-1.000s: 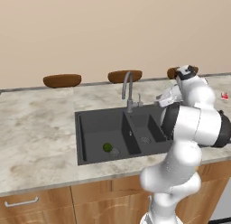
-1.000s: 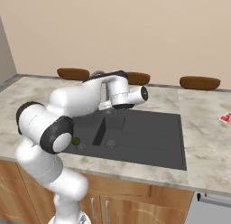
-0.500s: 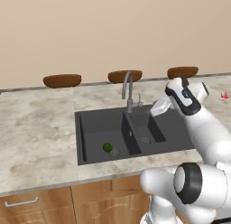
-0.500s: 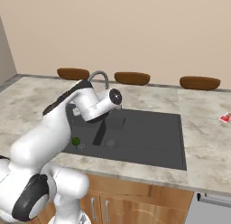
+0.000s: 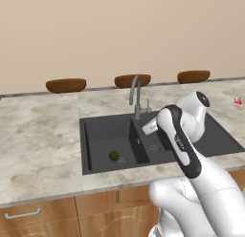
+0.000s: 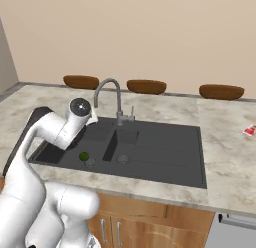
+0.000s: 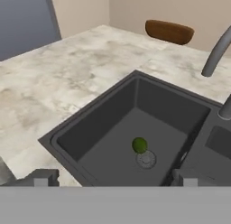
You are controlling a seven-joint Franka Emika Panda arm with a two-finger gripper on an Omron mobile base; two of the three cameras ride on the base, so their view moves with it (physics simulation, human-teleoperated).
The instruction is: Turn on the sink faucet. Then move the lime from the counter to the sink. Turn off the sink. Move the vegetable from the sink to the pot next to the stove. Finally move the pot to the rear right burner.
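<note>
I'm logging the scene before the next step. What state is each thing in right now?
sink faucet: upright, no water visible
lime: lying in the larger basin beside the drain
sink: holds only the lime
tool: open, empty, above the basin, facing the lime
brown stool backs: standing behind the counter's far edge

The lime (image 7: 139,145) is dark green against the charcoal sink (image 5: 103,131). The counter (image 5: 38,135) is beige-grey with marbled veining, and the cabinet fronts (image 5: 72,221) below are warm wood brown. The faucet (image 6: 111,94) is matte grey metal. At 12 o'clock, three brown oval stool backs stand before a plain tan wall (image 5: 119,30). At 3 o'clock lies a small red-and-white item (image 6: 249,130).
</note>
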